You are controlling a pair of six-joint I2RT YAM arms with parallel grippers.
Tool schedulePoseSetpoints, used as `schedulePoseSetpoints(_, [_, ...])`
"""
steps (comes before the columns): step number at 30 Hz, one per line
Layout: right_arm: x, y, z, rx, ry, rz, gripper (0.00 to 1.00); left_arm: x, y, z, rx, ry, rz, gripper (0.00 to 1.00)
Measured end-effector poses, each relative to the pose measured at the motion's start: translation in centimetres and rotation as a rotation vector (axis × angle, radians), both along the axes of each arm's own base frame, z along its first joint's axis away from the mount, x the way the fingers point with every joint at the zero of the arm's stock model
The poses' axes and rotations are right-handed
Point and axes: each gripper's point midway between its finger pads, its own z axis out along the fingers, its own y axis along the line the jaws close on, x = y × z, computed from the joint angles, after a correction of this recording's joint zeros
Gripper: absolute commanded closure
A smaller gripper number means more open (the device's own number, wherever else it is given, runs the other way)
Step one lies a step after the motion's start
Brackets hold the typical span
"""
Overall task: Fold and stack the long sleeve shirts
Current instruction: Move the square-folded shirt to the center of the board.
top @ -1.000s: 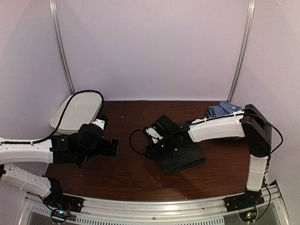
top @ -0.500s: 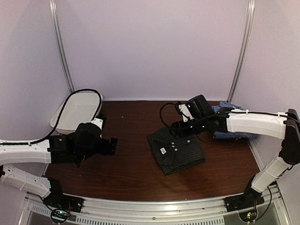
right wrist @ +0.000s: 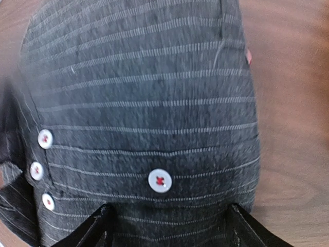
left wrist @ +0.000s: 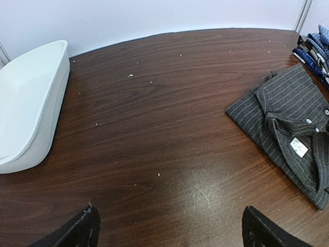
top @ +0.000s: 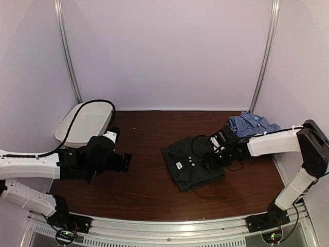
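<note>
Black cloth with thin pale stripes lies folded on the brown table [top: 149,190], a bit right of the middle. It is the black shirt [top: 193,170]. The right gripper [right wrist: 167,227] hangs close over its buttons, jaws apart, holding nothing. The blue shirt [top: 251,123] sits folded in the far right corner. The left gripper [left wrist: 169,234] is over bare wood, jaws wide apart and empty. A white tub [top: 82,124] sits far left.
</note>
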Motion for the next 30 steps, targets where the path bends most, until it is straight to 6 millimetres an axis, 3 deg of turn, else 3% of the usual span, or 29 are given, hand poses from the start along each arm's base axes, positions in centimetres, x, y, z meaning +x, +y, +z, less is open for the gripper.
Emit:
schedulePoseSetpoints(4, [-1.9,0.2,-1.6,0.069,0.037,-0.007,0.25,0.1,-0.4,-0.6,0.011,0.008,-0.008,0.02])
schedulePoseSetpoints(8, [-3.9,1.9,-1.3,0.155,0.035,0.007,0.25,0.2,-0.5,-1.1,0.027,0.015,-0.011,0.02])
schedulePoseSetpoints(12, [-6.7,5.5,-0.9,0.226,0.047,0.06,0.25,0.5,-0.4,-1.5,0.045,0.022,-0.007,0.02])
schedulePoseSetpoints(19, [-12.1,14.3,-0.4,0.336,0.087,0.22,0.24,1.4,-0.1,-0.5,0.035,0.009,0.017,0.02])
schedulePoseSetpoints(22, [-13.7,19.2,0.8,0.397,0.084,0.328,0.24,1.8,0.6,-0.1,0.032,0.007,0.04,0.02])
schedulePoseSetpoints(24, [-14.4,21.3,2.1,0.436,0.066,0.388,0.24,2.0,1.1,0.1,0.029,0.006,0.053,0.02])
schedulePoseSetpoints(27, [-14.3,22.1,4.4,0.467,0.015,0.436,0.23,2.0,1.5,0.5,0.019,0.002,0.057,0.02])
schedulePoseSetpoints(30, [-12.2,20.7,7.2,0.472,-0.056,0.419,0.23,1.9,1.2,0.7,0.003,0.007,0.042,0.02])
